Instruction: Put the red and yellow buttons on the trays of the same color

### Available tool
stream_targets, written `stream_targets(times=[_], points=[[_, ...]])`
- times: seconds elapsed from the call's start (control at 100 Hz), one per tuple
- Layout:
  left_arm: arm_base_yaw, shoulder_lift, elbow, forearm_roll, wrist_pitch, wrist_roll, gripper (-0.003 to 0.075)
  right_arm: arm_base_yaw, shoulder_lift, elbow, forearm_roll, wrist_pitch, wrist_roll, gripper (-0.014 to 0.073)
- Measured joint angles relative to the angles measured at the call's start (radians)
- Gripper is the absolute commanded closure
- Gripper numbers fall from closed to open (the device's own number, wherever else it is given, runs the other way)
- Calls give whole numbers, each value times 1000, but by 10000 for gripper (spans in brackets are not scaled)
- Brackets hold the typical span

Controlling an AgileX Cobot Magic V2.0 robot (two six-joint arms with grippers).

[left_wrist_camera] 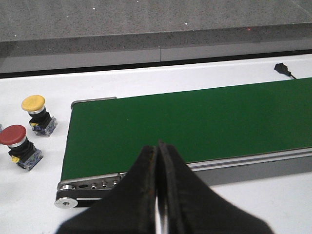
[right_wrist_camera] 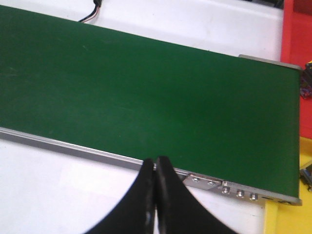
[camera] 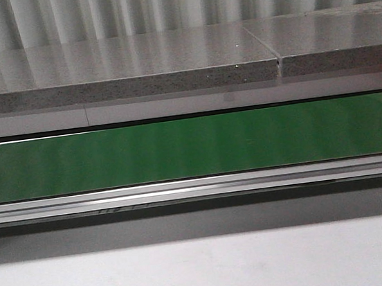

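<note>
In the left wrist view a yellow button (left_wrist_camera: 34,103) and a red button (left_wrist_camera: 13,135) stand upright on the white table beside the end of the green conveyor belt (left_wrist_camera: 195,124). My left gripper (left_wrist_camera: 157,148) is shut and empty, over the belt's near rail. The right wrist view shows my right gripper (right_wrist_camera: 155,163) shut and empty at the belt's near rail. An edge of the red tray (right_wrist_camera: 296,34) and a corner of the yellow tray (right_wrist_camera: 292,214) sit past the belt's end there. Neither gripper nor any button appears in the front view.
The green belt (camera: 191,146) runs across the front view with a metal rail (camera: 196,187) before it and a grey stone ledge (camera: 120,75) behind. A black plug (left_wrist_camera: 283,69) lies on the table by the belt. Dark objects (right_wrist_camera: 307,80) peek in at the trays' edge.
</note>
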Motion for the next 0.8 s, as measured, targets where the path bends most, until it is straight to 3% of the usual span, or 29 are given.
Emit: stream_targets(times=[0.43, 0.8], points=[[0, 0, 0, 0, 0, 0, 740, 0, -403, 156, 0, 27, 0, 660], [0, 20, -5, 0, -18, 0, 740, 0, -462, 161, 0, 72, 0, 660]])
